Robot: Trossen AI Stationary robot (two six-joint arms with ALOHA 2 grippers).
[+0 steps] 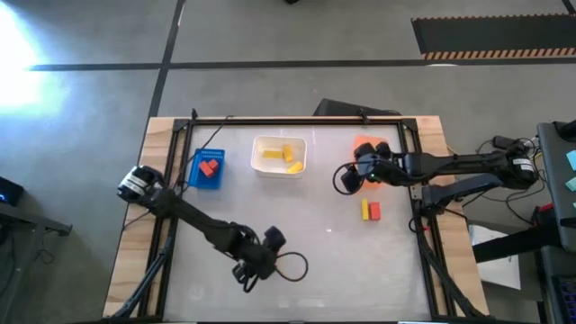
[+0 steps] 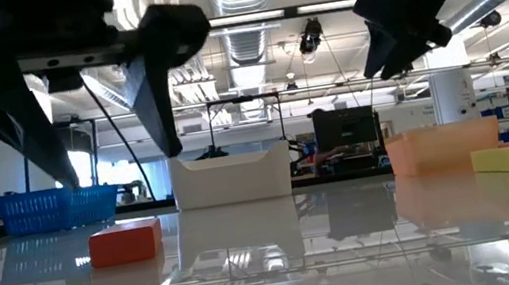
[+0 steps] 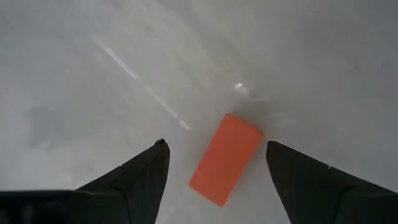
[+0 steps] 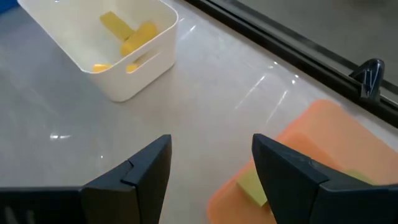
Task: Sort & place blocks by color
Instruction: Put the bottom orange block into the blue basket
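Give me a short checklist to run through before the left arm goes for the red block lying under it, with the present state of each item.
1. Left gripper open: ok, jaws spread wide.
2. Red block between the jaws: ok, it lies between them on the table, at a slant to them.
3. Block free of neighbours: ok, nothing else lies close to it.
4. Blue bin ready for red: ok, it already holds red blocks.
5. Right gripper out of the way: ok, it hangs open by the orange bin, far across the table.
6. Gripper low enough to close on the block: not yet, it is still well above it.
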